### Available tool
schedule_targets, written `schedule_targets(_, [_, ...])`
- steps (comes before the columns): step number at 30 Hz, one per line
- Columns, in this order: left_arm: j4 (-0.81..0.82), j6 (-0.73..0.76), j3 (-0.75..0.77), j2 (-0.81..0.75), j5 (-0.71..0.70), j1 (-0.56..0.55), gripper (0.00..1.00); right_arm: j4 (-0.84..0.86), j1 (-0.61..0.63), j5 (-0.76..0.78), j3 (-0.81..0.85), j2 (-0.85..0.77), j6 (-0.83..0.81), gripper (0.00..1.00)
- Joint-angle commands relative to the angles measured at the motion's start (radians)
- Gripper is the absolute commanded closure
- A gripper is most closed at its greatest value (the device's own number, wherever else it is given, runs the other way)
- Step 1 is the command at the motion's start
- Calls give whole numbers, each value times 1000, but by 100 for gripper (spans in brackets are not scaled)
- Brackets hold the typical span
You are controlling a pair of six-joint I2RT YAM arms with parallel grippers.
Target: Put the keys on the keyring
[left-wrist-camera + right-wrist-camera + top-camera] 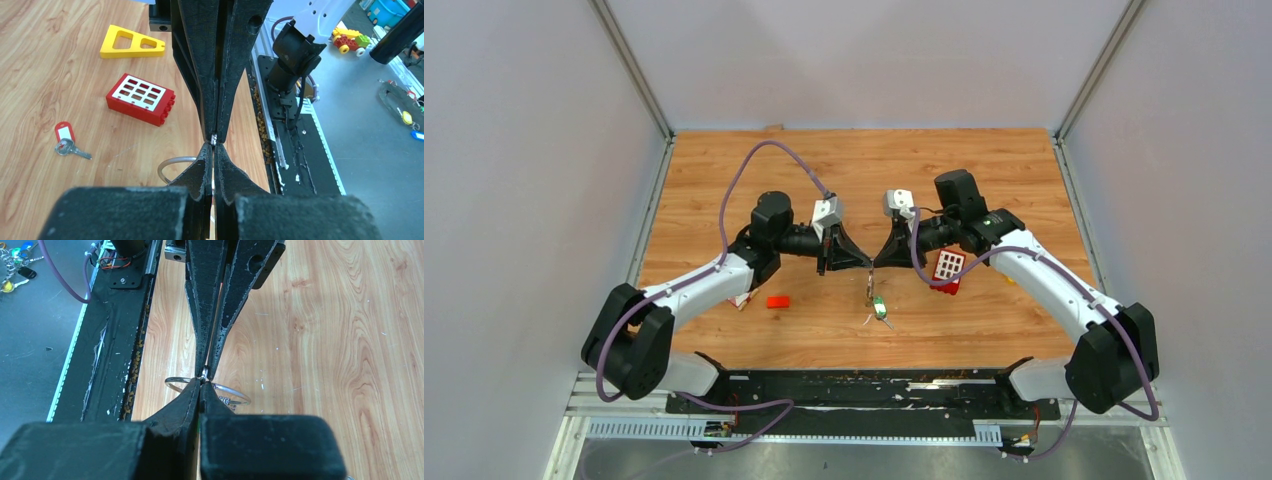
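My left gripper (864, 264) and right gripper (879, 264) meet tip to tip above the middle of the table. Both are shut on the thin silver keyring (870, 290), which hangs below the tips. The keyring shows as an arc beside my left fingers (170, 164) and behind my right fingertips (226, 389). A key with a green head (880, 308) hangs at the ring's lower end. A key with a red head (65, 141) lies loose on the wood. The pinch point itself is hidden between the pads.
A red block with white squares (948, 266) lies just right of the grippers, also in the left wrist view (141, 98). A yellow triangular piece (131, 42) lies beyond it. A small red block (778, 301) lies left of centre. The black base rail (864, 385) runs along the near edge.
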Motion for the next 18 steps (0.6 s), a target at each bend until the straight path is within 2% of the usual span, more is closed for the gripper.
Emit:
schedule_targets(1, [-76,45,41,-30,-2,-1,100,30,-14,-2,36,-3,-12,100])
schedule_targets(7, [-114,64,56,-30,-30,0,100,28,-14,1,36,-3,-11,94])
schedule_targets(14, [-152,84,72,-36,-48,1,100,22,-22,20,36,-21,-13,76])
schedule_targets(18, [-162,90,75,-42,-49,2,100,23,-37,20,36,-35,-12,70])
